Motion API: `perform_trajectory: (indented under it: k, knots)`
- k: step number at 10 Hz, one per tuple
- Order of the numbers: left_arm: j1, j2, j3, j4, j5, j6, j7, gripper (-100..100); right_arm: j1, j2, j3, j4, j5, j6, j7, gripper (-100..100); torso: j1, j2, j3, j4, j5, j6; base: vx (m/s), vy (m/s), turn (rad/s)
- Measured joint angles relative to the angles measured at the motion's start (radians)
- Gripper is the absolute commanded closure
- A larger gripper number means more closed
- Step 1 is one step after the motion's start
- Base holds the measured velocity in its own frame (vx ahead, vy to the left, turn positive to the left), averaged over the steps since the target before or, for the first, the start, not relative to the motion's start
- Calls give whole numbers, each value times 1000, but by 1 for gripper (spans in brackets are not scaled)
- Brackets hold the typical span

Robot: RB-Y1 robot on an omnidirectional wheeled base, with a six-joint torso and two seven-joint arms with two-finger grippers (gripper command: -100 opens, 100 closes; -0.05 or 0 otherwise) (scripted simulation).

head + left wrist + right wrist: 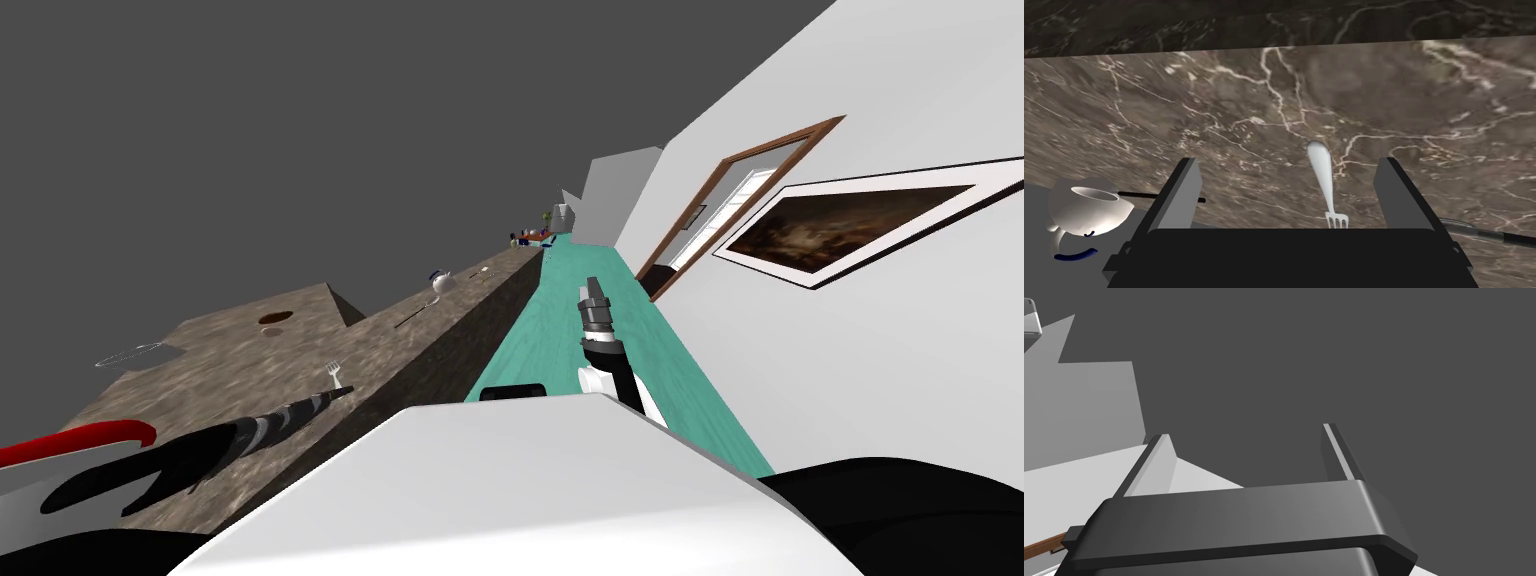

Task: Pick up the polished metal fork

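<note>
The slim, glossy white fork (1325,182) lay flat on the brown veined stone counter (1174,110), framed between the wide-open jaws of the left gripper (1288,162), looking light, stiff, probably slippery, best pinched across its thin neck, while the right gripper (1247,431) hung with jaws wide too.

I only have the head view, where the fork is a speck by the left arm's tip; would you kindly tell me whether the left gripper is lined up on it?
Observer: Yes. In the left wrist view the fork lies flat on the brown veined counter, between the open fingers of the left gripper, and touches neither finger.
Operator: Thank you. Which way does it point?
Observer: Its prongs face the gripper's dark body and its handle points away.
Operator: And the other hand?
Observer: The right wrist view shows the right gripper open, with nothing between its fingers.
</note>
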Motion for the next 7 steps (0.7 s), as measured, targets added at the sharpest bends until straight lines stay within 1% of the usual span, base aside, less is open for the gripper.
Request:
perform_trajectory:
  k: [1, 2, 3, 4, 5, 6, 7]
  knots:
    - [6, -1, -13, 9, 10, 23, 8, -100, 0, 0, 0, 0, 0, 0, 0, 0, 1, -1, 0, 0, 0, 1, 251, 153, -229]
    - [13, 2, -35, 24, 19, 50, 22, -100, 0, 0, 0, 0, 0, 0, 0, 0, 2, -4, -2, -1, 0, 1, 291, 192, -194]
    - [91, 11, -4, 16, 110, 77, -28, -100, 0, 0, 0, 0, 0, 0, 0, 0, 4, -6, -4, -1, 1, 0, 170, 123, -66]
    - [56, 10, -40, 43, 74, 82, -8, -100, 0, 0, 0, 0, 0, 0, 0, 0, 0, -2, -1, -1, 0, 0, 36, 29, 4]
    - [52, 16, -55, 52, 62, 77, 16, -100, 0, 0, 0, 0, 0, 0, 0, 0, -6, 6, 3, 1, -1, 0, -27, -10, 16]
    - [47, 18, -64, 53, 53, 75, 34, -100, 0, 0, 0, 0, 0, 0, 0, 0, -10, 11, 6, 3, -2, 0, 55, 29, -75]
    - [36, 17, -87, 60, 39, 87, 64, -100, 0, 0, 0, 0, 0, 0, 0, 0, -8, 9, 5, 2, -2, 0, 184, 104, -159]
